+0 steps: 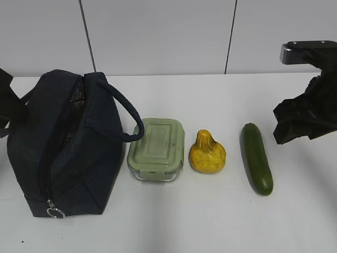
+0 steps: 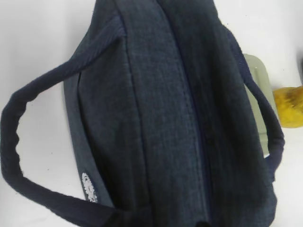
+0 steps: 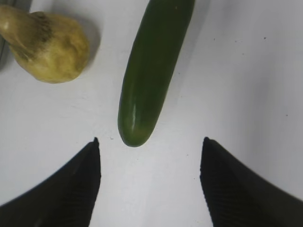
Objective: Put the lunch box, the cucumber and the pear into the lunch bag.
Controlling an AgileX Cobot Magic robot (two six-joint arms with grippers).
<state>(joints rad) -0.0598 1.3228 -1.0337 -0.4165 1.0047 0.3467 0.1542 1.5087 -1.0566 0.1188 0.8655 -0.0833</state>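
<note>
A white tabletop (image 1: 210, 221) carries, left to right, a lunch bag (image 1: 63, 142), lunch box (image 1: 156, 149), pear (image 1: 207, 153) and cucumber (image 1: 256, 158).

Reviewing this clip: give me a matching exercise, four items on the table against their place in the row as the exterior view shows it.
Things:
1. lunch bag
2. lunch box
3. pear
4. cucumber

Places:
A. between the green lid and the cucumber
B. far left of the row
C. nearest the right tool, which is open
D. just right of the bag

Pairs: 1-B, 2-D, 3-A, 4-C
</note>
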